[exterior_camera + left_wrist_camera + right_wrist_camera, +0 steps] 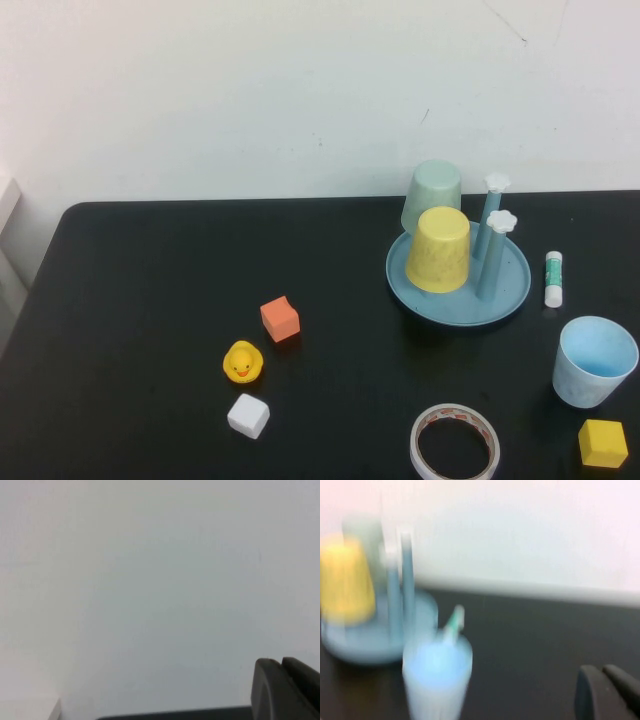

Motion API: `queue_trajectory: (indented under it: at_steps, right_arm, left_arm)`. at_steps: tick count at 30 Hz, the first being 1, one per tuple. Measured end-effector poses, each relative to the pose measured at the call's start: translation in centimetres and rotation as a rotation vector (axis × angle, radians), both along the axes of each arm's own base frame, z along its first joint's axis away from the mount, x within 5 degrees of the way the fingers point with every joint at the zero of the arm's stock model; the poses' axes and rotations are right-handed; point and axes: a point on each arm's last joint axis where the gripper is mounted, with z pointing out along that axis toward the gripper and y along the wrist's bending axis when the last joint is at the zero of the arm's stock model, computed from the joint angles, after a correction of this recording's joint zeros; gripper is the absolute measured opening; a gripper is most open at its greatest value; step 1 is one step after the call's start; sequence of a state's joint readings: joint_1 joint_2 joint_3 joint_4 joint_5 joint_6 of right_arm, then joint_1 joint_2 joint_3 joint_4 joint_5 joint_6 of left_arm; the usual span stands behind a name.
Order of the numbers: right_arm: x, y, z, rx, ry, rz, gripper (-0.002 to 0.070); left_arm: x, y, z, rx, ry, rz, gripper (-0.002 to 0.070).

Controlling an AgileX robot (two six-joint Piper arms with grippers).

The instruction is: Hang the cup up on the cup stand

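The light blue cup (pixel 594 360) stands upright, mouth up, on the black table at the right; it also shows in the right wrist view (pixel 437 672). The cup stand (pixel 510 290) is behind it and to its left, with a yellow cup (pixel 439 250) and a pale green cup (pixel 432 195) upside down on it and two free pegs (pixel 493 250). The stand also shows in the right wrist view (pixel 422 615). Neither gripper shows in the high view. My right gripper (pixel 601 670) is shut and empty. My left gripper (pixel 281 662) is shut, facing the white wall.
A green-and-white glue stick (pixel 553 278) lies right of the stand. A tape roll (pixel 455 442) and a yellow cube (pixel 603 443) sit near the front edge. An orange cube (pixel 280 319), a yellow duck (pixel 242 362) and a white cube (pixel 248 415) are at centre-left.
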State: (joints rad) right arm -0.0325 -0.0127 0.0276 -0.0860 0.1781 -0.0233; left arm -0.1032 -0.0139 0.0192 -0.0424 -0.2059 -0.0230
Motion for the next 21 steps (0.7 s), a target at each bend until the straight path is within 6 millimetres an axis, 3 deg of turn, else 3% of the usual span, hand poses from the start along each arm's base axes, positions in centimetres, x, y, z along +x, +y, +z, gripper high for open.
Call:
queue_trajectory:
  at_steps: [9, 14, 17, 21]
  right_arm:
    - [-0.2, 0.3, 3.9, 0.026, -0.431, 0.032, -0.0001]
    - [-1.0, 0.3, 5.8, 0.074, -0.659, 0.043, -0.0001]
    - [-1.1, 0.2, 6.3, 0.087, -0.667, 0.041, -0.0001]
    - [-1.3, 0.2, 8.3, 0.072, -0.525, 0.029, -0.0001]
  left_arm:
    - [-0.4, 0.1, 1.3, -0.024, -0.152, 0.004, -0.0001]
    - [-0.3, 0.1, 1.3, -0.014, -0.079, 0.001, -0.0001]
    - [-0.9, 0.1, 3.6, 0.026, -0.047, 0.005, -0.0001]
    - [-1.9, 0.1, 6.8, 0.074, 0.034, 0.002, -0.0001]
